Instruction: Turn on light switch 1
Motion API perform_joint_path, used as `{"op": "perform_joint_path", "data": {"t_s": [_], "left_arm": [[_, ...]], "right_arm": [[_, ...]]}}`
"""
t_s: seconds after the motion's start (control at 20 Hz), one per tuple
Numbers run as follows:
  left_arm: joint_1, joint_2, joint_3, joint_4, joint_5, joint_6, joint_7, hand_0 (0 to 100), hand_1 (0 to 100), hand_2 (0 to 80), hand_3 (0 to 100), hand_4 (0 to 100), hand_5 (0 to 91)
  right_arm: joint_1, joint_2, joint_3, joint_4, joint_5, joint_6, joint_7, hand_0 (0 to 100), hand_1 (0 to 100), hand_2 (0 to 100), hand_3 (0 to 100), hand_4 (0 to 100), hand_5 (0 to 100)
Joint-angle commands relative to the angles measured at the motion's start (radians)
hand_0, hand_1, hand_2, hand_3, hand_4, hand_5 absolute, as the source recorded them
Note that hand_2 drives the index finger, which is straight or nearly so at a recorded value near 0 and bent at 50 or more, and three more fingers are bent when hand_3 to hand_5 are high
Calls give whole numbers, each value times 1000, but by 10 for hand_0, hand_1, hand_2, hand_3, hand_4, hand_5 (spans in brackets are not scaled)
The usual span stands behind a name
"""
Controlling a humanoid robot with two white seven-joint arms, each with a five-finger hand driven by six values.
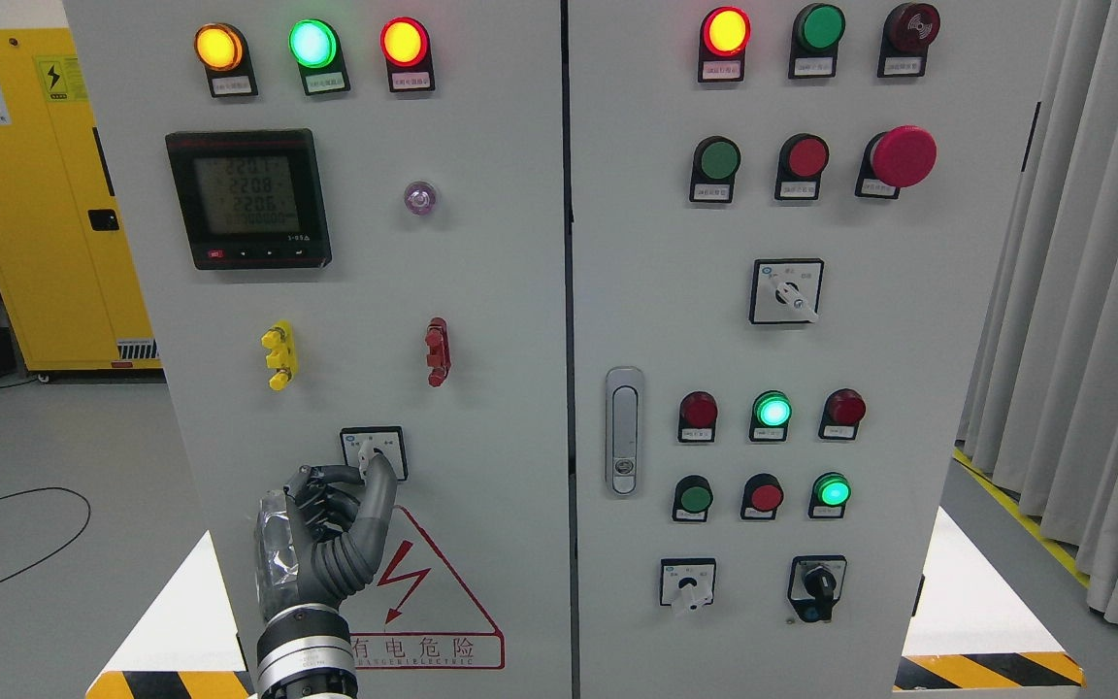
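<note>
White rotary switch at left hand fingertips, touching.

Only one robot hand shows, the left one, rising from the bottom edge of the head view. Its fingers are dark grey and slender, built of short ribbed segments that look like stacked rings, with smoother rounded tips. The joints between the segments appear as darker bands. The back of the hand carries a clear, glossy cover that catches the light and shows dim grey parts beneath it. Below the palm sits a wrist cuff: a black ring at the top, then a broad band of brushed silver metal, then another dark ring at the frame's edge.
</note>
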Motion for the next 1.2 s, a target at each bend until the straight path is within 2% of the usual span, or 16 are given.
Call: {"op": "perform_joint_path", "data": {"t_s": [0.0, 0.65, 1.15], "left_arm": [[-1, 0, 0, 3, 0, 0, -1, 263, 591, 586, 897, 887, 796], [-7, 0, 0, 9, 0, -1, -1, 217, 583, 590, 904, 888, 796], [-7, 0, 0, 9, 0, -1, -1, 403, 591, 594, 905, 890, 800]], "right_arm": [[0, 0, 0, 0, 0, 0, 0, 0, 500, 40, 0, 0, 0], [0, 0, 0, 0, 0, 0, 0, 0, 500, 40, 0, 0, 0], [0, 0, 0, 0, -1, 0, 0, 0, 500, 40, 0, 0, 0]]}}
